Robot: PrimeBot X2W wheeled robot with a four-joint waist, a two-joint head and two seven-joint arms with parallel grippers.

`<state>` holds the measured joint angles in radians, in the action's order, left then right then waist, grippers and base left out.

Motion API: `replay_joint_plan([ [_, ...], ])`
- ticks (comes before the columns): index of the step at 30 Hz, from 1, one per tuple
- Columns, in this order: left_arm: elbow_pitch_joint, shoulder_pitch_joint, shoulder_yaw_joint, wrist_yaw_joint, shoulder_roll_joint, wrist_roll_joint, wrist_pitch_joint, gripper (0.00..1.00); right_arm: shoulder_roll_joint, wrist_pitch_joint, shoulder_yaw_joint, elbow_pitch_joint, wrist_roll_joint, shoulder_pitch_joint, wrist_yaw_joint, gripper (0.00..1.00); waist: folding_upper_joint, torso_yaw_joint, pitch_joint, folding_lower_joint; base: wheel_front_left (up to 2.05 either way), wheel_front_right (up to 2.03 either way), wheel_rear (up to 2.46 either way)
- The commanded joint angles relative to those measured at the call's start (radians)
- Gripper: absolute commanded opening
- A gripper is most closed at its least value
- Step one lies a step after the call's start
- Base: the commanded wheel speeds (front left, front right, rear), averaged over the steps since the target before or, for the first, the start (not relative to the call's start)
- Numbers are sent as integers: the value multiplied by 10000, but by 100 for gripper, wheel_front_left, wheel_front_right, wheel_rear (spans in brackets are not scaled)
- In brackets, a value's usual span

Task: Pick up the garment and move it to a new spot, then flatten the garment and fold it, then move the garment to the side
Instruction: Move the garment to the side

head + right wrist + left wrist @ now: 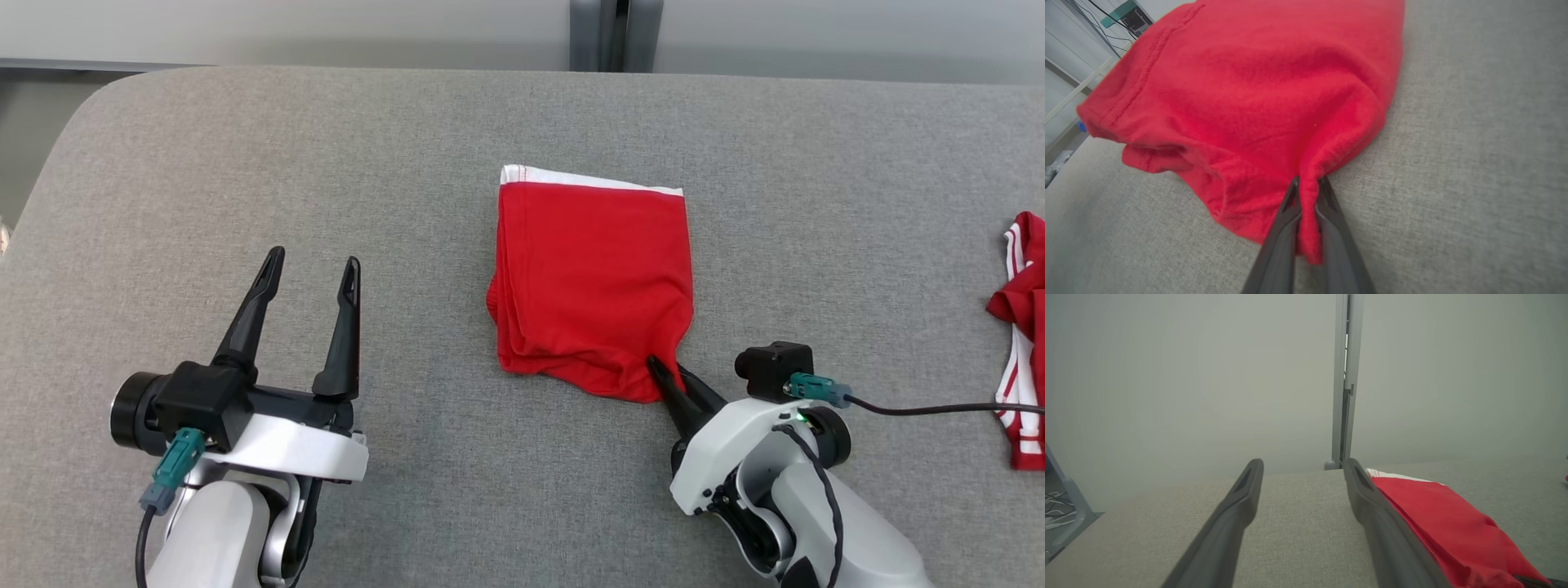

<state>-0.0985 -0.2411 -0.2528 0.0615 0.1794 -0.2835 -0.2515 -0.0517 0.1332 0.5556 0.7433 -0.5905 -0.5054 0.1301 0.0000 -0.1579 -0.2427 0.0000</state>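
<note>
Grey padded surface [245, 163] took up most of the head view. The garment [592, 278], red with a white band along its top edge, lay at centre frame. It was already folded into a compact rectangle, mostly flat, with layers bunched along the lower edge. Judged from that, pick-up, flatten and fold looked done. Only the move to the side was left, and it seemed about to start.

A second red-and-white cloth [1020, 343] sat at the right edge, well apart; couldn't tell if that was the side spot.

Left gripper [315, 257] was at lower left, fingers spread with nothing between them, well left of the garment. In the left wrist view the garment [1445, 514] showed at lower right.

Right gripper [665, 371] was lower right of centre, clamped on the garment's lower-right corner. In the right wrist view, right gripper [1308, 181] at bottom centre pinched a ridge of red hem, while the rest of the garment [1257, 81] rested on the surface above and to the left.
</note>
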Motion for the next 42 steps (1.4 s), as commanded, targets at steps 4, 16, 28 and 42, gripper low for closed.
replay_joint_plan([
  [4,45,-168,-20,-11,44,-58,-54,100,19,308,347,91,-455,19,19,0,0,116,-6,0,0,0,0],
  [16,622,-31,68,58,405,29,79,100,-1204,571,67,-436,42,1365,-33,0,0,1960,-321,0,0,0,0],
  [28,1412,-433,67,10,978,221,738,100,-1473,231,-856,-1862,1009,1291,-35,0,0,4267,-1021,0,0,0,0],
  [42,1852,-602,-201,-78,1228,280,1235,100,-2500,-54,-2608,-2597,1577,-954,7,0,0,5372,-1519,0,0,0,0],
])
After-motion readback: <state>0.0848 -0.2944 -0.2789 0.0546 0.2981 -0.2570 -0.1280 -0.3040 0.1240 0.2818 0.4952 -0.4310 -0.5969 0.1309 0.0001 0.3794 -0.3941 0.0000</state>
